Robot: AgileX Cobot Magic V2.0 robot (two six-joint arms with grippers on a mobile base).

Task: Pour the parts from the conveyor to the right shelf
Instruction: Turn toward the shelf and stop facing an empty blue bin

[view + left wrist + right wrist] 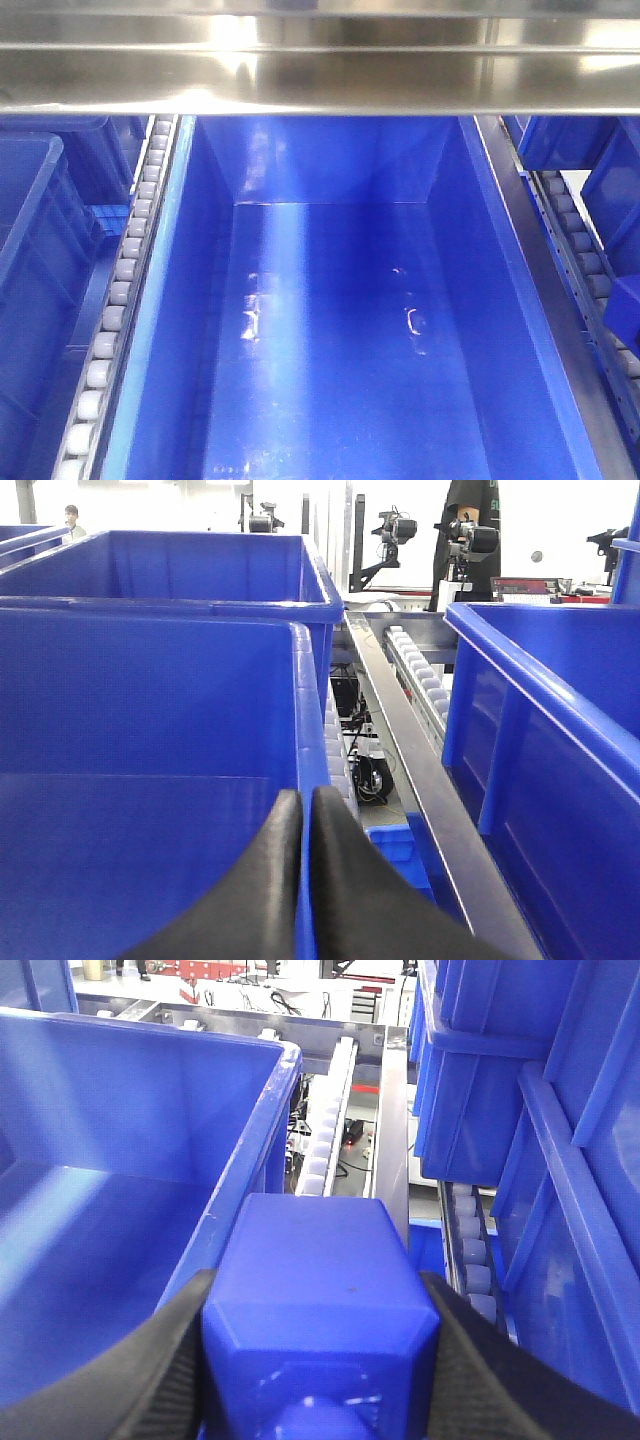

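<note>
The right gripper (320, 1360) grips a blue part (320, 1290) above a bin's rim (250, 1150). The left gripper (305, 880) is clenched empty. Released here, the part might strike the rim and fall outside.

Bright overhead glare, soft focus

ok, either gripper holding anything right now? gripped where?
Right gripper is shut on a blue part, its fingers on the two opposite side faces. Left gripper is shut with nothing held.

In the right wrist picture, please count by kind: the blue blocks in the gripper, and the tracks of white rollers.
Glossy blue plastic block, held in the right gripper: 1
Steel tracks of white rollers: 2
Total: 3
</note>
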